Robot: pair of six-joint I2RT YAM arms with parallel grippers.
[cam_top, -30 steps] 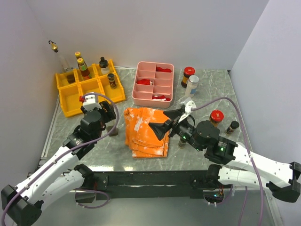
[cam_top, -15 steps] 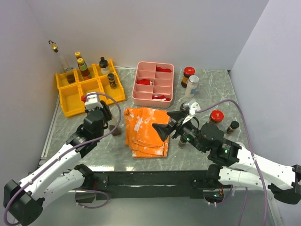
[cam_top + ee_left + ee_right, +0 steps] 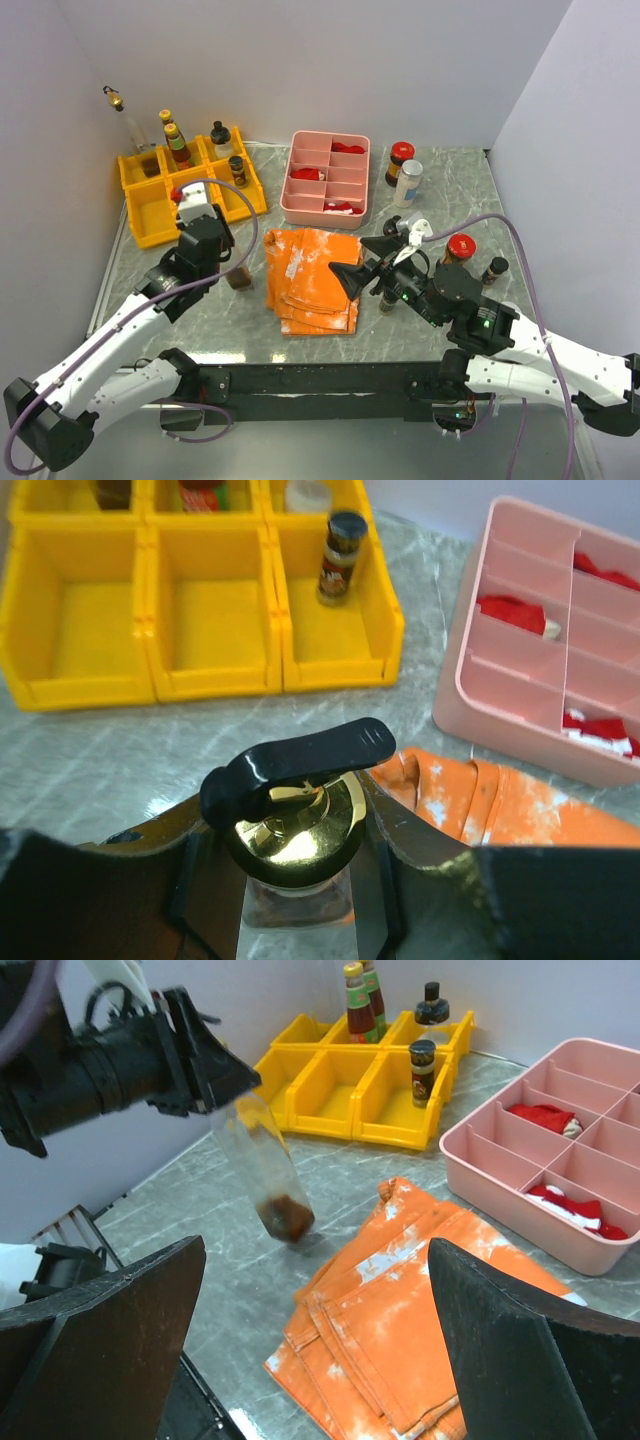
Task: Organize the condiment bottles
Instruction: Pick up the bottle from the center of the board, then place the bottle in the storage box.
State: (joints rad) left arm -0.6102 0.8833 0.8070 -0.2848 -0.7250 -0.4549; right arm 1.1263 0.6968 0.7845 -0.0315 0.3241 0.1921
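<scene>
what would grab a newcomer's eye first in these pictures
The left gripper is clamped on a tilted clear bottle with a gold cap, just left of the orange folded cloth at the centre. Next come the yellow bins at the far left, which hold several upright bottles, and the pink divided tray to their right.

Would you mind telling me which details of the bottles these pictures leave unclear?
- Left wrist view: the held bottle's gold cap hides most of its body and any label.
- Top view: the right arm partly covers a small bottle near the orange cloth.
- Top view: labels on the bottles in the yellow bins are too small to read.
</scene>
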